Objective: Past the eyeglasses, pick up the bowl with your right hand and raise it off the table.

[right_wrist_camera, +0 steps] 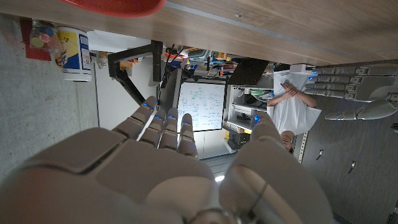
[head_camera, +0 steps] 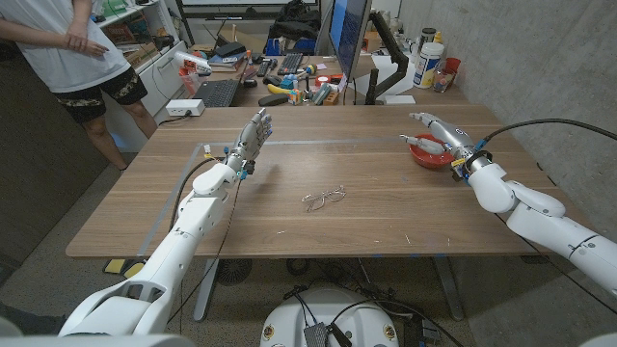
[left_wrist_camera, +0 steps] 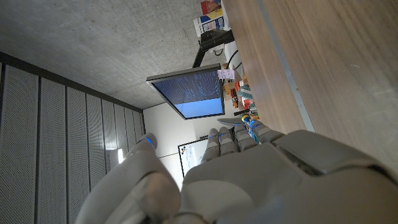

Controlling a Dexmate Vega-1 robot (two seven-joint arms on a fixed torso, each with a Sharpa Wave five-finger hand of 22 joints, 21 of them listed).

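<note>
The red bowl [head_camera: 427, 157] sits on the wooden table [head_camera: 289, 231] at the far right, and its rim [right_wrist_camera: 115, 6] also shows in the right wrist view. My right hand [head_camera: 439, 133] hovers at the bowl's far side with its fingers [right_wrist_camera: 163, 121] stretched out and thumb apart, holding nothing. The eyeglasses [head_camera: 324, 199] lie near the table's middle, left of the bowl. On the left side of the table my left hand [head_camera: 253, 140] stands raised, fingers [left_wrist_camera: 233, 138] straight and empty. It appears again in the right wrist view as the left hand [right_wrist_camera: 348, 81].
A monitor [head_camera: 349, 34] on a black stand, a white tub [head_camera: 428, 66] and desk clutter [head_camera: 289, 82] crowd the table's far edge. A person [head_camera: 72, 48] stands at the back left. A tape line [head_camera: 318, 145] crosses the table.
</note>
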